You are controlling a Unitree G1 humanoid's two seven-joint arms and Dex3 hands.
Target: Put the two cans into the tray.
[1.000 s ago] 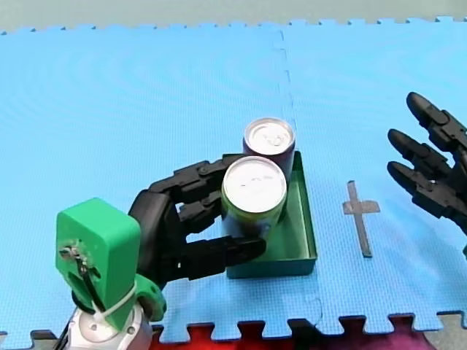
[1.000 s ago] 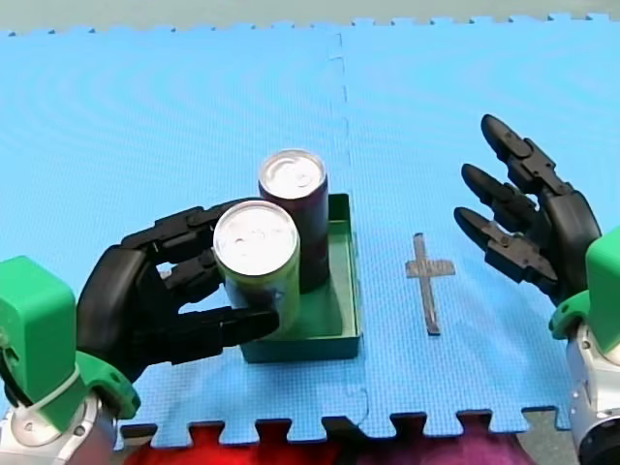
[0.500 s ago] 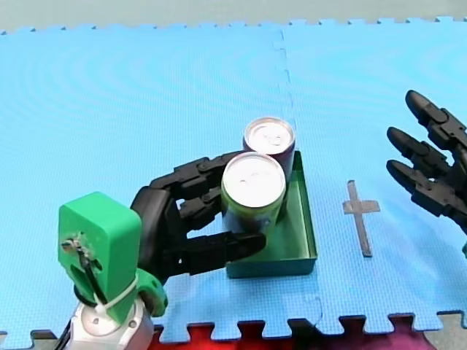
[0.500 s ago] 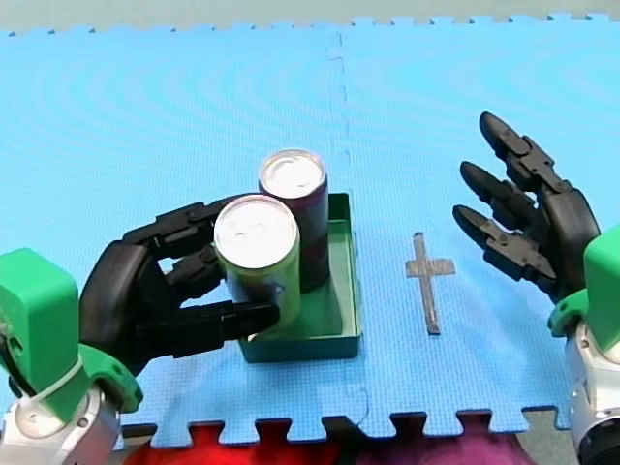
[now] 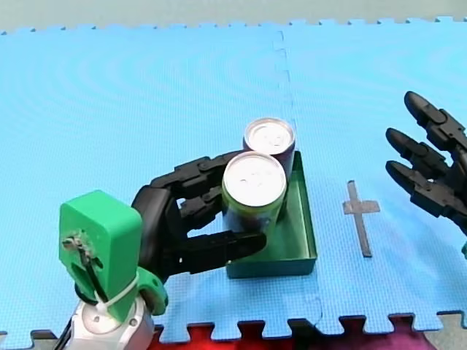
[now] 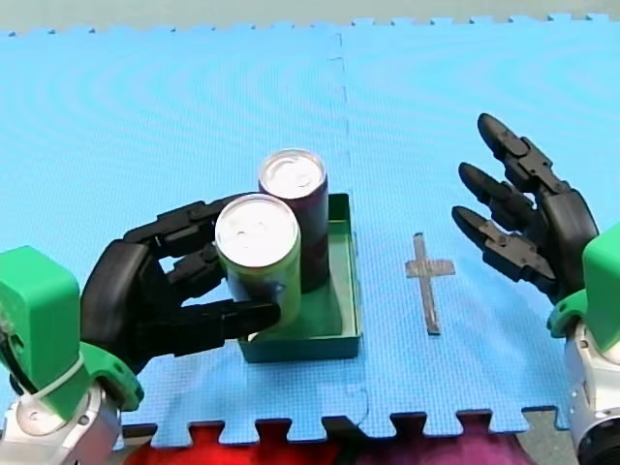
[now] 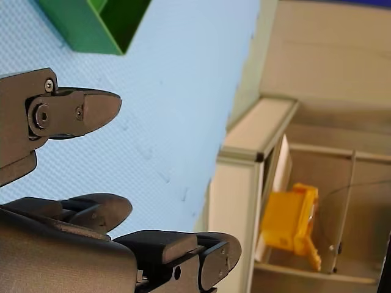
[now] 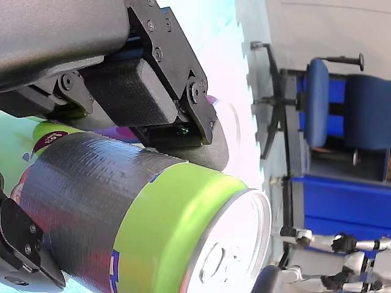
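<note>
Left hand (image 5: 175, 219) wraps green can (image 5: 253, 191), thumb in front, at tray (image 5: 273, 267) near end, just beside purple can (image 5: 270, 140) standing inside. Lower straight, avoid nudging purple can, release once seated. Right hand (image 6: 518, 228) holds nothing, right of tray.

Blue foam puzzle mat (image 5: 146, 109), grey tape cross (image 5: 360, 215), blue office chair (image 8: 342, 104), wooden shelving (image 7: 293, 201)

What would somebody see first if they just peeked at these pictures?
Probably the big black left hand at the near left, wrapped around a green can at the left side of the green tray. A purple can stands in the tray just behind it. On the right, the right hand hangs open above the blue mat beside a grey tape cross.
</note>
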